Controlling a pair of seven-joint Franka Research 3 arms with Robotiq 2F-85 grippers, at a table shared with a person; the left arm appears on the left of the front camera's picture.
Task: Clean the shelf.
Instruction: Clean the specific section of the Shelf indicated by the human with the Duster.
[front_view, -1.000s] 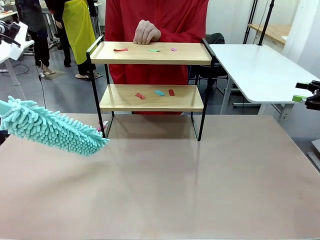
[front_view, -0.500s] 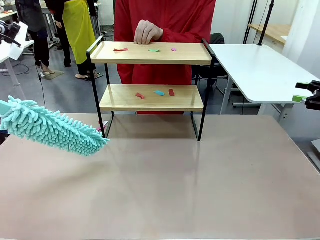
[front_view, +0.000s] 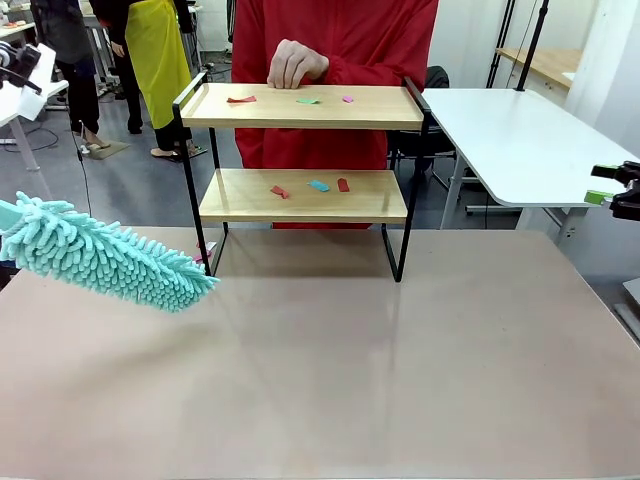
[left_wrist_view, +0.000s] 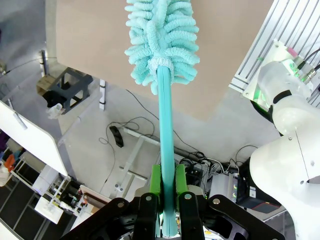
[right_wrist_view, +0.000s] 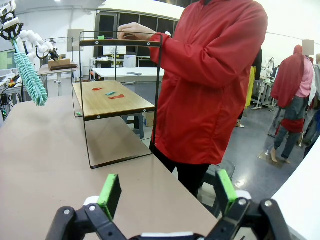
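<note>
Tabletop: a matte beige-brown table surface (front_view: 330, 380) is lying bare across its near and middle part.

The shelf (front_view: 380, 108), a two-tier rack of light wooden boards in a thin black metal frame, is standing upright on the table's far part, left of centre. Three small flat scraps are lying on its upper board: red (front_view: 240, 99), green (front_view: 307, 100), pink (front_view: 347, 99). Three more are lying on its lower board: red (front_view: 279, 191), teal (front_view: 318, 185), dark red (front_view: 342, 185).

A person in a red jacket (front_view: 335, 30) is standing just behind the shelf and resting a hand (front_view: 293, 62) at the upper board's far edge.

Room: a white side table (front_view: 510, 140) is standing to the right on a grey floor. Other people are standing farther off.

Left gripper (left_wrist_view: 167, 177): the green pads are pressing together on the smooth teal handle of a fluffy teal microfibre duster (front_view: 100, 255). The duster's head is hanging tilted above the table's left side. Its tip is pointing towards the shelf's left legs, near them but apart.

Right gripper (right_wrist_view: 167, 192): the jaws are standing spread wide and are gripping nothing. It is hovering off the table's right side, well apart from the shelf.
</note>
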